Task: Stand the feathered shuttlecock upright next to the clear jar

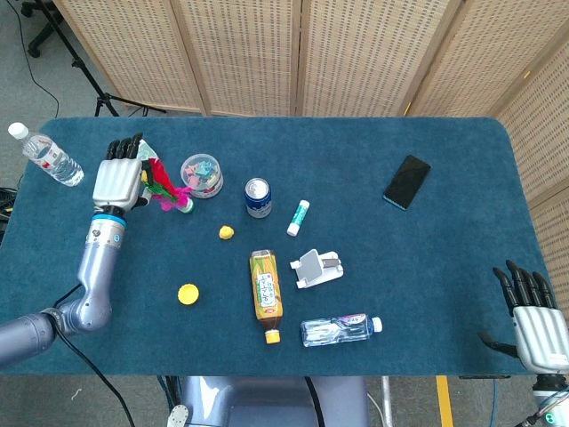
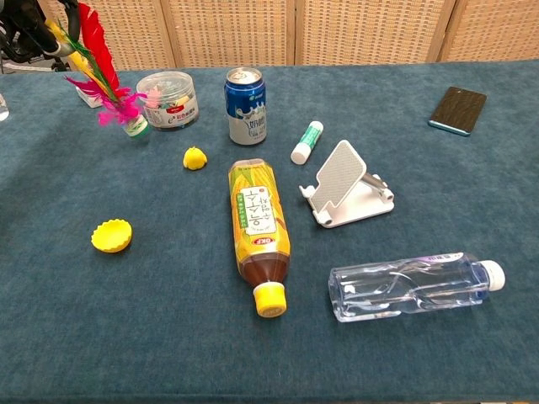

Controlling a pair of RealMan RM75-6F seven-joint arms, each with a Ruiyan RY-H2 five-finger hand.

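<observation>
One hand's fingers around shuttlecock

The shuttlecock stands just left of the clear jar, its feathers in the left hand. Right of the jar sits a can (a lip-balm stick further right).

The feathered shuttlecock stood nearly upright, tilted, red, pink and yellow plumes up by the left hand's fingers, green base down; the clear jar sat just beside it, lidded, holding colourful bits.
</observation>
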